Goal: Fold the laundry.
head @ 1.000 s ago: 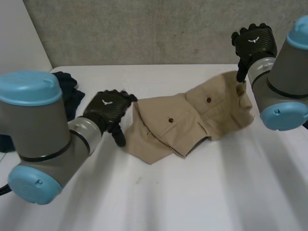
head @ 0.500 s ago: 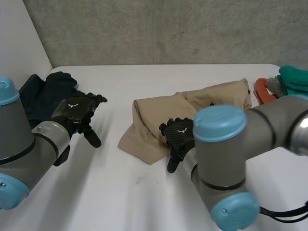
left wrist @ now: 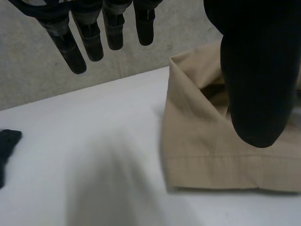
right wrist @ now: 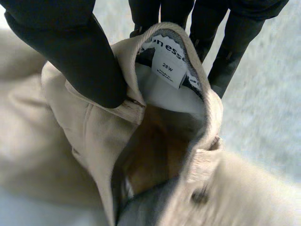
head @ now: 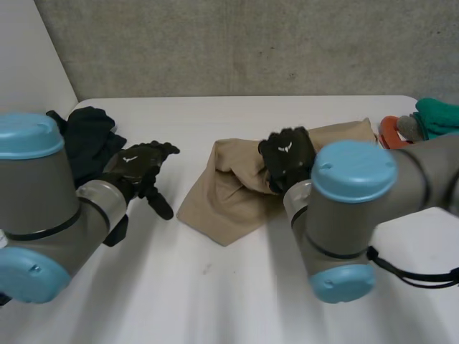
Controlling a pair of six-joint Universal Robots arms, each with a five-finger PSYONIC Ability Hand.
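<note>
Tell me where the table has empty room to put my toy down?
Bare table in front of the beige shorts, and behind them by the wall. Crowded: dark clothes beside the left hand, green cloth far right.

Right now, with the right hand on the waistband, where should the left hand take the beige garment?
Probably the stitched hem of the beige garment, approached across the table by the open left hand: it lies flat, free and nearest, while the right hand pinches the waistband.
</note>
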